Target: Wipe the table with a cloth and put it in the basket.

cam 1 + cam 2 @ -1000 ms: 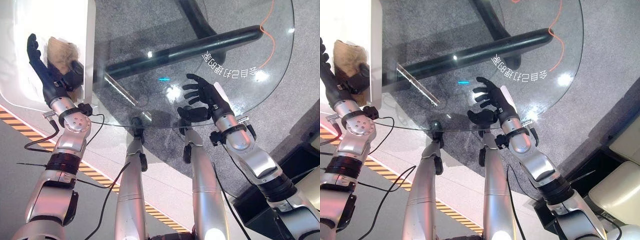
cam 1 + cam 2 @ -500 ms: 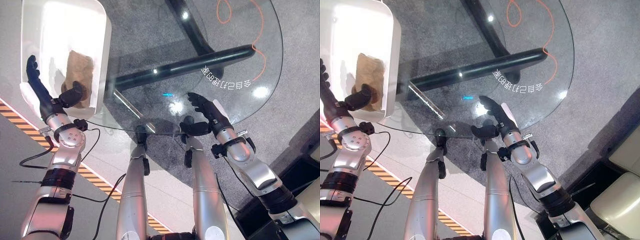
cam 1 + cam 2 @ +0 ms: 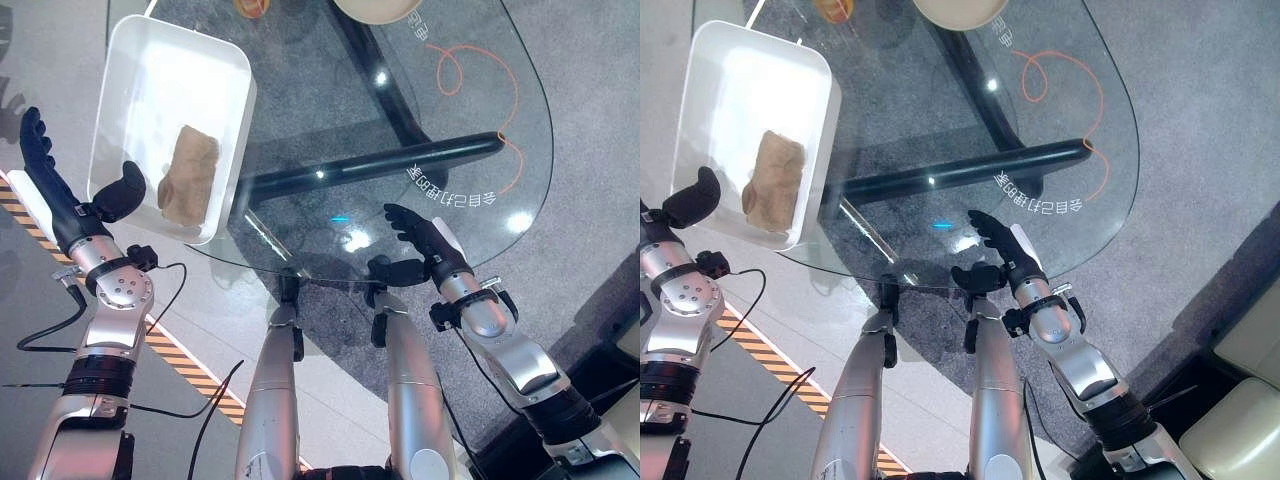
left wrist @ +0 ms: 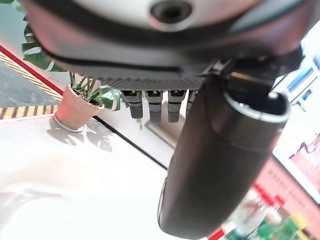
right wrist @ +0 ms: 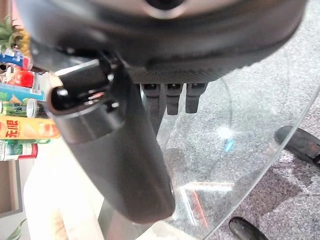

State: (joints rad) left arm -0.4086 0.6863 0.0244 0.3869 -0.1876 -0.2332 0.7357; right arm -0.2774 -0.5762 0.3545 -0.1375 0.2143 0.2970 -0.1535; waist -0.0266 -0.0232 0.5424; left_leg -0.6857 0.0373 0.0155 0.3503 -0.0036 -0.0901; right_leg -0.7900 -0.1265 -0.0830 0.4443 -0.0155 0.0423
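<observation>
The tan cloth lies crumpled inside the white basket, which sits on the left part of the round glass table. My left hand hovers just outside the basket's near corner, open, fingers straight and thumb standing apart, holding nothing and clear of the cloth. My right hand is open over the glass near its front edge, fingers spread with nothing in them.
A pale bowl and a small orange thing stand at the table's far edge. Through the glass shows the black table leg, and on it is printed a curly orange line. A pale seat stands at the lower right.
The camera has tilted, so the whole scene shifted. My left hand has drawn back from the cloth and out of the basket, leaving the cloth there. The right hand has hardly moved.
</observation>
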